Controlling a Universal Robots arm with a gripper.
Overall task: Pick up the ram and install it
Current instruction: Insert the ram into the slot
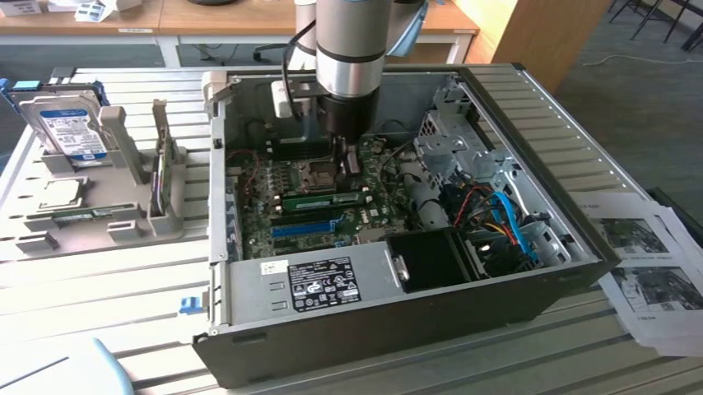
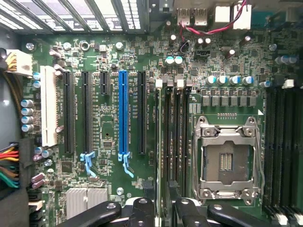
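The ram (image 1: pixel 325 200) lies along the slots, lengthwise across the exterior view, just beside the gripper (image 2: pixel 163 206), whose opening I cannot tell.

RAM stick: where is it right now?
Exterior view: the long thin green RAM circuit-board stick is inside the open black computer case, on the green motherboard between the silver CPU socket and the bright-blue slot strip.

Arm (image 1: pixel 349 41) comes in from overhead, last link plumb: grey sleeve, silver band, then black wrist (image 1: pixel 342 111). A cable (image 1: pixel 295 49) loops down beside it on the exterior view's left. Gripper (image 2: pixel 163 210) points straight down, its black body squared to the wrist camera.
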